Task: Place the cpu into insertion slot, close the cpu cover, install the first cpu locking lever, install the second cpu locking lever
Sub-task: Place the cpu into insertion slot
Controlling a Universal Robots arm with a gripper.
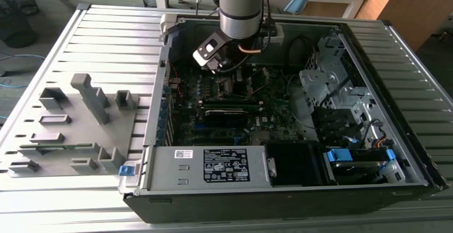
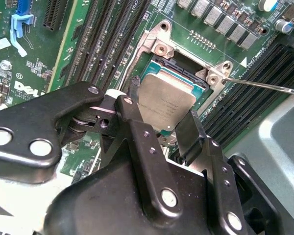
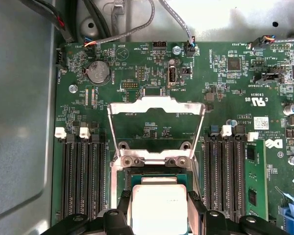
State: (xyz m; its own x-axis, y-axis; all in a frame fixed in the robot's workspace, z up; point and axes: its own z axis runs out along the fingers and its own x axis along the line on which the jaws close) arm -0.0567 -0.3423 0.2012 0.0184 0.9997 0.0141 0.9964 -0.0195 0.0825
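In both wrist views my gripper [image 2: 161, 110] [image 3: 159, 203] is shut on the cpu [image 2: 167, 98] [image 3: 159, 208], a flat silver-grey square held by two opposite edges between the black fingers [image 2: 132, 115]. The chip sits level, right at the open insertion slot [image 2: 179, 66] on the green board; I cannot tell if it is fully seated. In the first wrist view the cpu cover [image 3: 157, 108], a silvery frame with a square window, is swung open beyond the slot. A thin metal locking lever [image 2: 267, 86] sticks out from one slot corner. In the exterior view the gripper [image 1: 228, 72] reaches down into the computer case [image 1: 163, 132].
Black memory slots [image 3: 83, 176] [image 3: 230, 171] flank the socket on both sides. Cables [image 3: 137, 27] run along the case wall past the cover. In the exterior view a drive cage [image 1: 332, 84], a power supply [image 1: 212, 166] and a grey fixture plate [image 1: 71, 127] at the exterior view's left surround the work area.
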